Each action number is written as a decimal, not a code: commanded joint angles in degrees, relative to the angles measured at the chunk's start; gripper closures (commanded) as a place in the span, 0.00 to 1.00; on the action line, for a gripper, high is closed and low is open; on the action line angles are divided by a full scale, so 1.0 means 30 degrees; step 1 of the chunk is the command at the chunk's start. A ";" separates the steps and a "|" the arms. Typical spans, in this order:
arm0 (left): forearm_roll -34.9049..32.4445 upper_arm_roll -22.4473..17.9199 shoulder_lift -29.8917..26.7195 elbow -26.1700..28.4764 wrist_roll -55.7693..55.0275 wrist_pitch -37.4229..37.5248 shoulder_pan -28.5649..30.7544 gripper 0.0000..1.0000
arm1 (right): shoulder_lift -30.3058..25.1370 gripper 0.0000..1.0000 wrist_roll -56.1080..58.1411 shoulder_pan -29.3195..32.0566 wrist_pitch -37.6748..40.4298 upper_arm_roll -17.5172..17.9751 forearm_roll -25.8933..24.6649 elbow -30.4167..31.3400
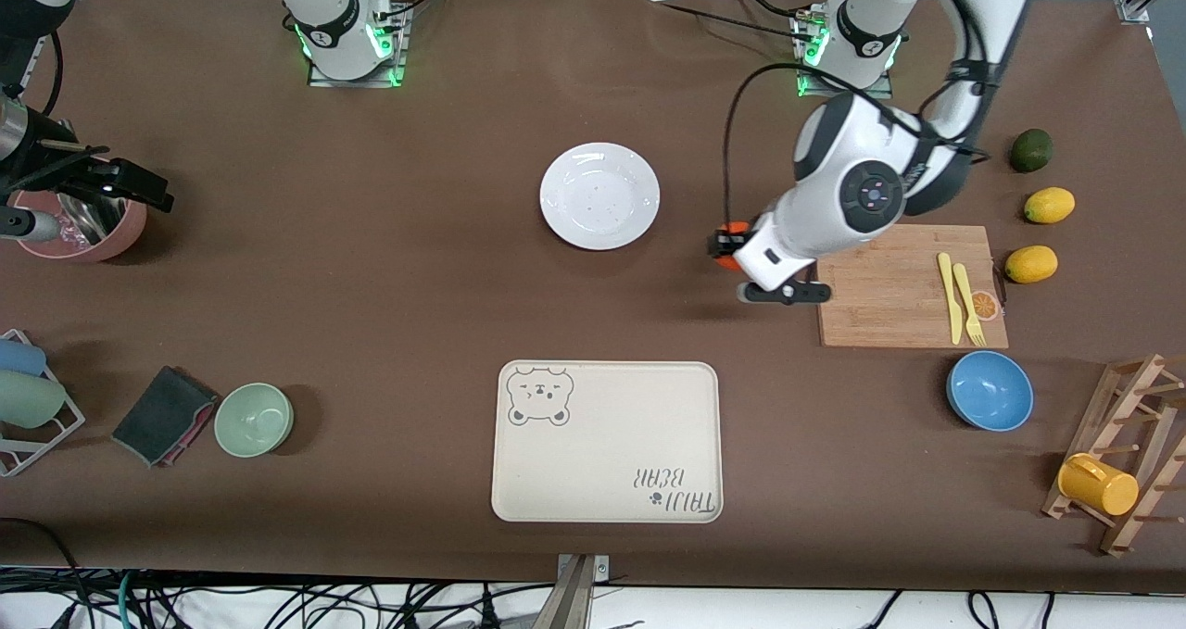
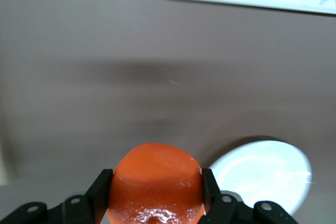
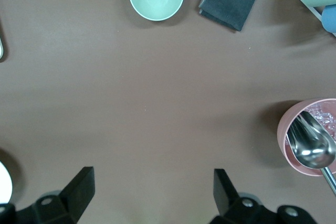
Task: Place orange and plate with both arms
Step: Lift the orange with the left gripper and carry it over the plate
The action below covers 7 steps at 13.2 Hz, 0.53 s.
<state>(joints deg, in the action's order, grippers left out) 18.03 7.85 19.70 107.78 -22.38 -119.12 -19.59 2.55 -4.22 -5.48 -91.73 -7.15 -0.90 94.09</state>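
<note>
The orange [image 1: 733, 233] is gripped in my left gripper [image 1: 728, 245], up over the bare table between the white plate [image 1: 600, 194] and the wooden cutting board [image 1: 889, 286]. In the left wrist view the black fingers [image 2: 100, 192] press both sides of the orange [image 2: 156, 179], with the plate [image 2: 262, 174] to the right of it. My right gripper [image 1: 139, 187] waits open and empty beside the pink cup [image 1: 83, 226] at the right arm's end of the table. In its own wrist view the right gripper [image 3: 152, 187] has its jaws wide apart over bare table.
The beige bear tray [image 1: 607, 441] lies nearer the front camera than the plate. Yellow cutlery [image 1: 959, 297] lies on the cutting board, with two lemons [image 1: 1031, 264] and a dark green fruit [image 1: 1030, 150] beside it. Also present: blue bowl [image 1: 990, 390], green bowl [image 1: 254, 419], dark cloth [image 1: 162, 415], mug rack [image 1: 1116, 467].
</note>
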 commanded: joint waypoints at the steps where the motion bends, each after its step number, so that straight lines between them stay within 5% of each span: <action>1: 0.0873 0.0515 0.1133 0.0049 -0.2197 -0.1624 -0.0967 1.00 | -0.0117 0.00 0.0324 0.0070 0.0196 -0.0021 0.0270 -0.0015; 7: 0.0874 0.1832 0.2515 0.0049 -0.6451 -0.3916 -0.2990 0.95 | -0.0117 0.00 0.0324 0.0041 0.0226 -0.0021 0.0270 -0.0015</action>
<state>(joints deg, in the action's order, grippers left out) 19.21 12.38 27.41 108.31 -39.11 -130.51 -27.15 2.55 -4.15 -5.48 -91.65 -7.15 -0.90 94.09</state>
